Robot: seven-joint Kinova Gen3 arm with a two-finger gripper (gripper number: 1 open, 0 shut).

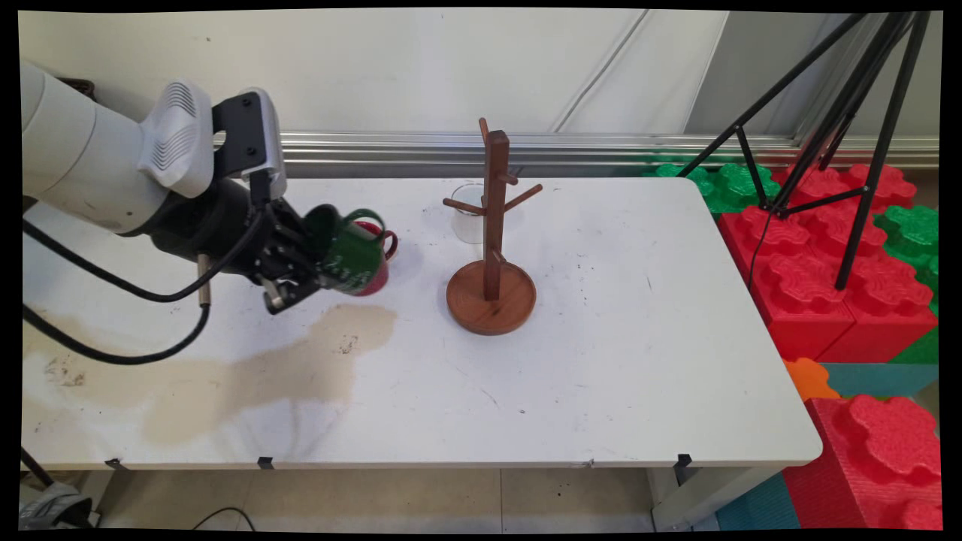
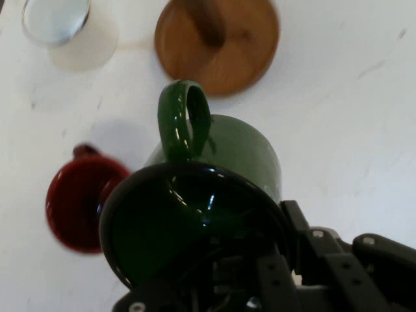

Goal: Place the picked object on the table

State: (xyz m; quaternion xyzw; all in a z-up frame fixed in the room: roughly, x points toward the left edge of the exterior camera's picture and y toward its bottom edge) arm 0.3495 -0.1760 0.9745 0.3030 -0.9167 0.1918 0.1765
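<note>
My gripper (image 1: 319,263) is shut on the rim of a green mug (image 1: 353,255), holding it tipped on its side above the table's left half, handle uppermost. In the hand view the green mug (image 2: 221,169) fills the middle, its dark mouth turned toward the gripper (image 2: 260,266). A red mug (image 1: 378,279) stands on the table just behind and below it, partly hidden; the hand view shows the red mug (image 2: 75,201) upright at the left. A wooden mug tree (image 1: 492,225) stands to the right, its round base (image 2: 218,45) ahead of the green mug.
A whitish cup (image 1: 467,218) stands behind the mug tree, and appears as the cup (image 2: 71,32) at the hand view's upper left. The arm's brownish shadow falls on the table's front left. Black cables (image 1: 113,293) hang from the arm. A black tripod (image 1: 842,135) and foam blocks (image 1: 819,285) stand beside the table's right edge.
</note>
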